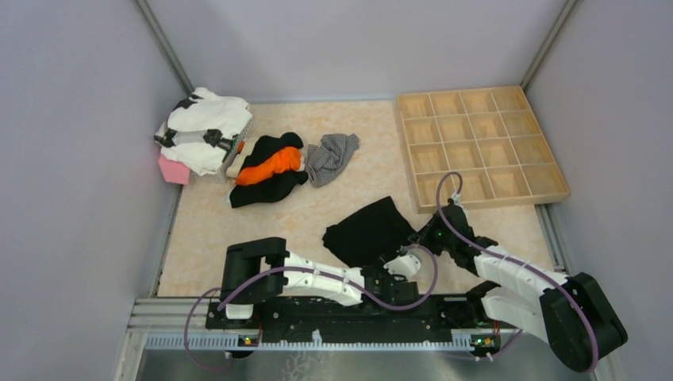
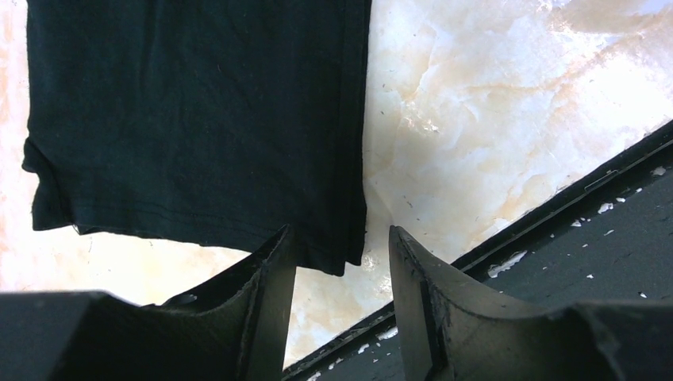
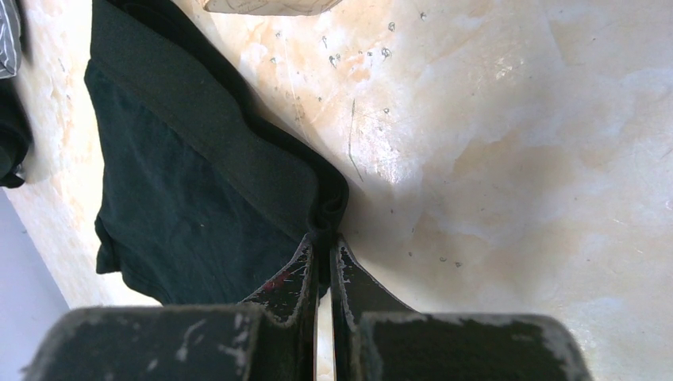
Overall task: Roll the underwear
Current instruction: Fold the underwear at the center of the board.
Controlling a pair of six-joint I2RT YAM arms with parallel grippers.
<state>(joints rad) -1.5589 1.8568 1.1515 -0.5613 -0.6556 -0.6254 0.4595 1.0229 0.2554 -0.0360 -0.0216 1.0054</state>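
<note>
The plain black underwear lies spread flat on the marble table in front of the arms. My right gripper is shut on its right corner at the waistband. My left gripper is open at the garment's near edge; the black corner lies between its fingers, not pinched. The grey striped underwear lies crumpled at the back, beside a black and orange cloth.
A wooden tray with several compartments stands at the back right. A black and orange garment and a white and black cloth heap with a pink block sit at the back left. The arms' base rail runs along the near edge.
</note>
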